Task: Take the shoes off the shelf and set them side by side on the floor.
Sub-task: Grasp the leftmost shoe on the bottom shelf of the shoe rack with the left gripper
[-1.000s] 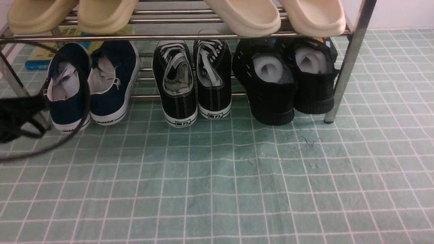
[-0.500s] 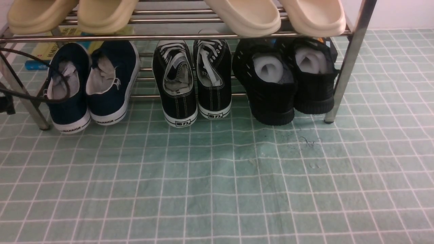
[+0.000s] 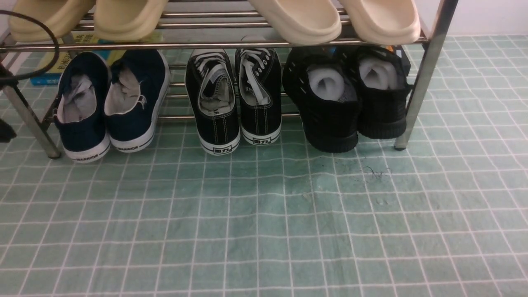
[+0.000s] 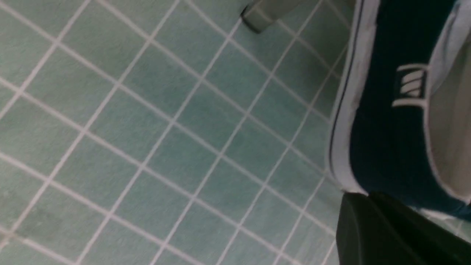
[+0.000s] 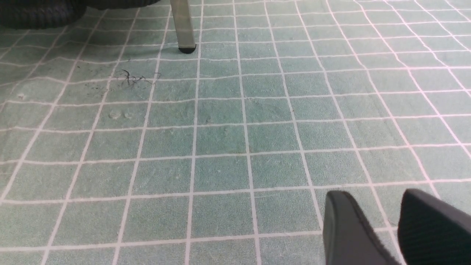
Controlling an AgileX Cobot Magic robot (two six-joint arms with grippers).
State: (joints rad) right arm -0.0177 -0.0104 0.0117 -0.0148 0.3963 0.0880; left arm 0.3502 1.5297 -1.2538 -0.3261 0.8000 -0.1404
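Note:
Two navy-blue shoes (image 3: 82,111) (image 3: 136,99) with white soles stand together at the left end of the shelf's (image 3: 231,44) lower tier, heels toward me. In the left wrist view one navy shoe (image 4: 382,121) lies close beside my left gripper (image 4: 369,197), whose dark fingers show no gap and hold nothing. Only a dark bit of the left arm (image 3: 5,130) shows at the front view's left edge. My right gripper (image 5: 373,198) hovers over the bare green gridded floor (image 3: 264,214), jaws slightly apart and empty, off to the right of the shelf leg (image 5: 183,25).
Black lace-up sneakers (image 3: 233,99) and all-black knit shoes (image 3: 350,99) share the lower tier. Beige slippers (image 3: 297,20) sit on the upper tier. Books (image 3: 47,70) lie behind the rack. A black cable (image 3: 51,45) loops at the upper left. Slanted legs (image 3: 31,123) (image 3: 416,99) flank the rack.
The left arm's dark bulk has slid out of the front view to the left, and its cable loop has risen. The shoes have not moved.

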